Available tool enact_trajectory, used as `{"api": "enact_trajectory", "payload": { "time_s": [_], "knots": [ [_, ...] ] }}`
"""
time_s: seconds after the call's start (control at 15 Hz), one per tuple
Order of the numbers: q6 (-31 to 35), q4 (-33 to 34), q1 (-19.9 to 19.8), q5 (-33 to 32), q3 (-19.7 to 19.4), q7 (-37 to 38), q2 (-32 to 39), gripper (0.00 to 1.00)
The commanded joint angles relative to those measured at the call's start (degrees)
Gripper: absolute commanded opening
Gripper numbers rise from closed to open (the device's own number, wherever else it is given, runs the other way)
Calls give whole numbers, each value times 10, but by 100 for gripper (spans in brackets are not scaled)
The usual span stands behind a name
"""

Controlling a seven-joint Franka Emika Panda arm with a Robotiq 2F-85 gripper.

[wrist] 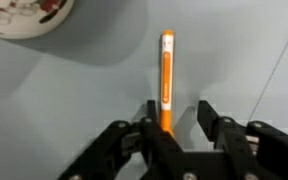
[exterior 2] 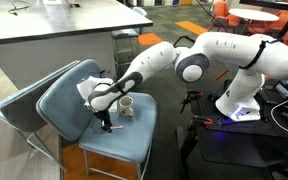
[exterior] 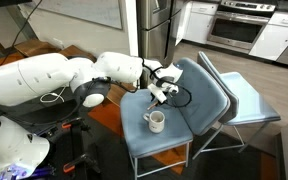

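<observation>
An orange pen (wrist: 167, 70) with a white band lies on the blue-grey chair seat (wrist: 74, 110), pointing away from my gripper (wrist: 177, 108). Its near end sits between the jaws, against the left finger (wrist: 151, 108), and a gap shows on the right side. The jaws stand apart, so the gripper is open. A white mug (wrist: 24, 15) with a red pattern shows at the top left corner. In both exterior views the gripper (exterior: 160, 95) (exterior 2: 106, 122) hangs low over the seat (exterior: 174, 140) (exterior 2: 124, 140), beside the mug (exterior: 156, 121) (exterior 2: 127, 106).
A second blue chair (exterior: 249, 100) (exterior 2: 24, 100) stands right behind this one's backrest. A large table (exterior 2: 44, 40) is at the back. Kitchen cabinets and an oven (exterior: 239, 30) line the far wall. Black cables run along the arm by the seat edge.
</observation>
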Motion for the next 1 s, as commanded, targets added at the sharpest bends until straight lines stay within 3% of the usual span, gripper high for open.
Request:
{"api": "enact_trajectory", "payload": {
  "time_s": [0.0,0.2,0.53,0.93],
  "knots": [
    [-7,-1,9,6,-10,-10,1,19],
    [-7,1,13,4,-13,-10,2,0],
    [10,18,-1,14,-2,-34,2,3],
    [110,-40,-54,8,33,-144,-53,3]
  ]
}}
